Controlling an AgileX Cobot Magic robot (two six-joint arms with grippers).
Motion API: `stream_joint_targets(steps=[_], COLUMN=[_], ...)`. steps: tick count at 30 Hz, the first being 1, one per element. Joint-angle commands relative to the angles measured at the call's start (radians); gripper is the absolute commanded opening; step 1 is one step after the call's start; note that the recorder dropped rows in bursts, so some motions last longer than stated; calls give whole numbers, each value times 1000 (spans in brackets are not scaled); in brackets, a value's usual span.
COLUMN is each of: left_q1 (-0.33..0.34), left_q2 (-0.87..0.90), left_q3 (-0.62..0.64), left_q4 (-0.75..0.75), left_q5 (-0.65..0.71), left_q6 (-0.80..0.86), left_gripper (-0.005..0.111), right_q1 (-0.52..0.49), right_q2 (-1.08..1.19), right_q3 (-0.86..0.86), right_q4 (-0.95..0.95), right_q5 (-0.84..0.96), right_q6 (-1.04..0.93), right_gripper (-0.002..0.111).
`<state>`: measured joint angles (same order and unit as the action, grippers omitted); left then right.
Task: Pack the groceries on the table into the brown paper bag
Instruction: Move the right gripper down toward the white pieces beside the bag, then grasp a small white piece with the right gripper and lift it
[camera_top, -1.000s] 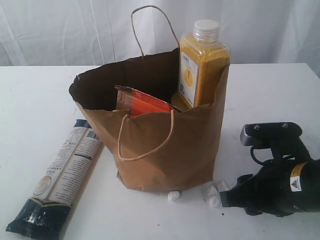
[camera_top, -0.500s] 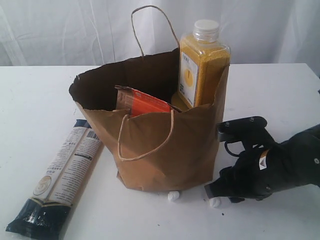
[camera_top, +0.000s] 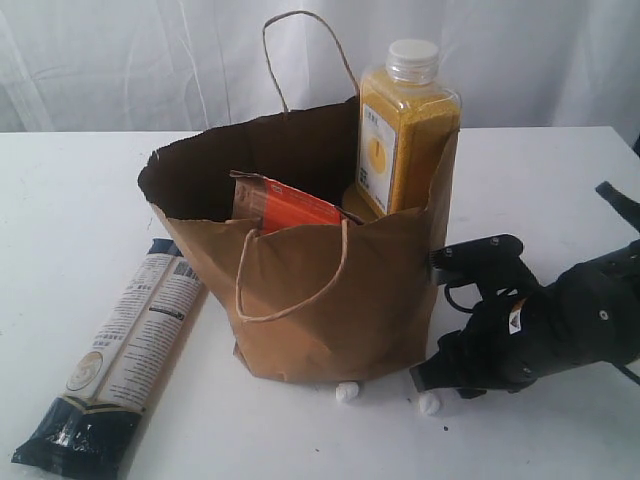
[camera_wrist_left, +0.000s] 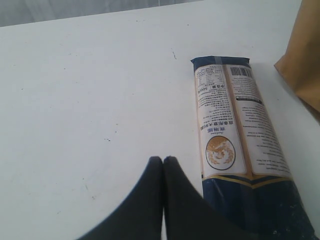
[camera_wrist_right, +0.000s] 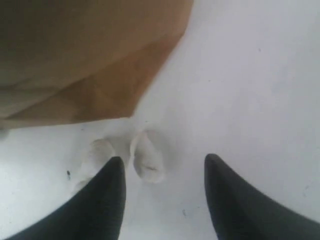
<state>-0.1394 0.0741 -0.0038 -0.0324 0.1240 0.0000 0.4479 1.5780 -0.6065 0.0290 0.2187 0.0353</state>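
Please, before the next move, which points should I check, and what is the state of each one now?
1. Brown paper bag upright, mouth open: ok.
2. Yellow-grain bottle and brown pouch inside bag: ok.
3. Long navy-cream packet packed: not ok, it lies on the table beside the bag.
4. Left claw open for the packet: not ok, shut.
5. Right claw empty: ok, open, low by small white lumps.
6. Right claw clear of the bag wall: cannot tell.

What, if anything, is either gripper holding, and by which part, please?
Nothing: the left gripper is shut on air, the right gripper open and empty.
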Motion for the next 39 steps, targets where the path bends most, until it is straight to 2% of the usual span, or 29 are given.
stream_joint_targets(steps=[1, 14, 16, 22, 23, 30, 39], left_q1=[2, 2, 2, 2, 2, 2, 2], left_q2=[-5, -5, -5, -5, -5, -5, -5], left_q3=[4, 4, 4, 4, 4, 4, 4], left_q4=[-8, -8, -8, -8, -8, -8, -8], left_q5=[2, 2, 2, 2, 2, 2, 2], left_q6=[0, 0, 0, 0, 0, 0, 0], left_gripper=[0, 0, 0, 0, 0, 0, 0], right_q1=[0, 11, 11, 11, 11, 11, 11], right_q2=[4, 99, 99, 99, 99, 33, -195], right_q3=[-2, -2, -2, -2, -2, 17, 127], right_q4=[5, 5, 5, 5, 5, 8, 8], right_q5=[-20, -36, -38, -44, -41, -15, 1], right_q6=[-15, -35, -35, -35, -35, -30, -10], right_gripper=[46, 44, 37, 2, 0, 0, 0])
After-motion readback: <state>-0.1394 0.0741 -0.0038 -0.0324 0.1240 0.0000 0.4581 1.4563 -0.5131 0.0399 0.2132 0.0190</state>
